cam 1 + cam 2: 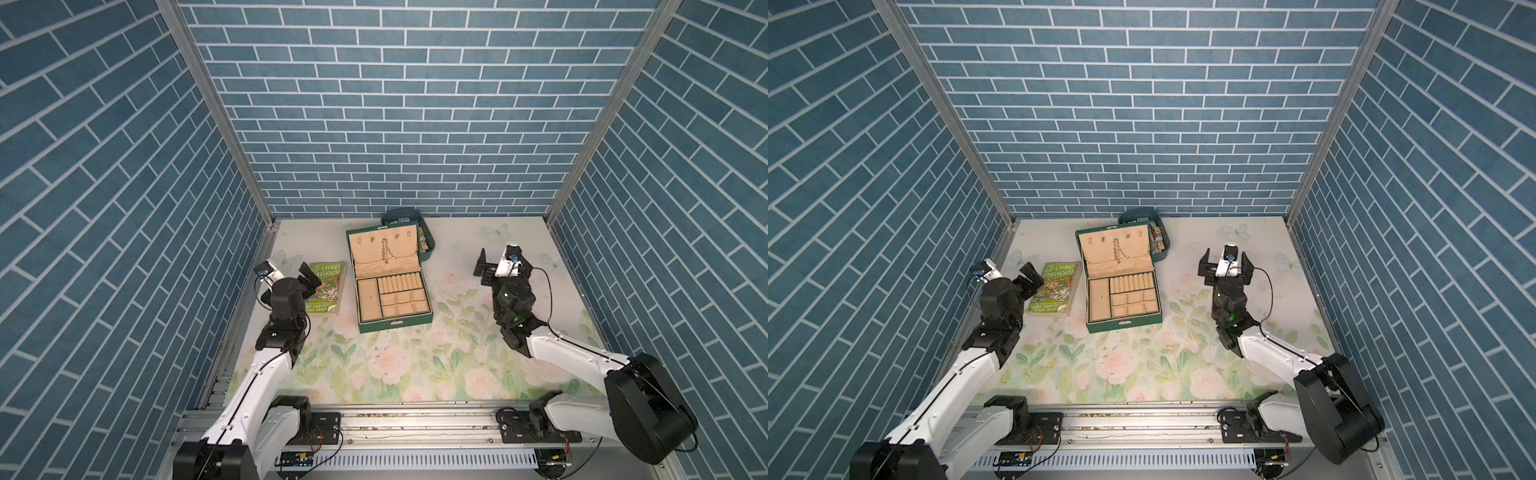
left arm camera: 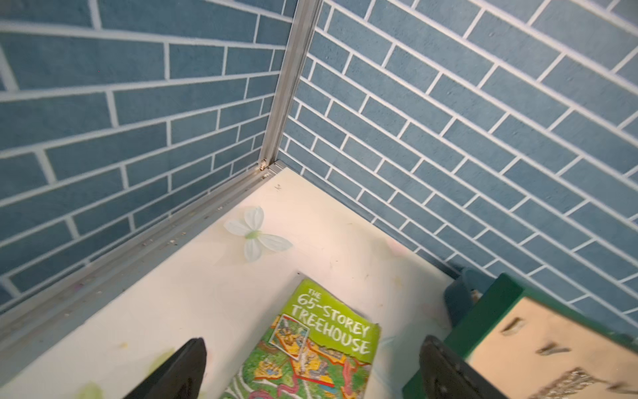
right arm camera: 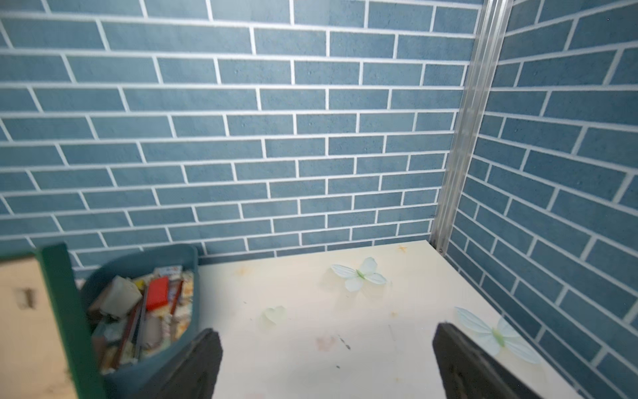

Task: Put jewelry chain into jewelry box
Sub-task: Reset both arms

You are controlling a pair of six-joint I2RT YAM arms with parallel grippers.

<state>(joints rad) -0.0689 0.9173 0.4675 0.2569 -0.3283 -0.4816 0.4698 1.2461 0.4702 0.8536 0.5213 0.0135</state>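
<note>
Floral mat point(image 1: 415, 365), jewelry box point(image 1: 374, 326) near back edge

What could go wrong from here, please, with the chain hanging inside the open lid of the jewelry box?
1. The jewelry chain seems only draped from a lid hook; a bump to the jewelry box could shake it off.
2. The left end effector, open over the book, sits close to the lid and might clip its edge.
3. Closing the lid could pinch the dangling chain.
</note>
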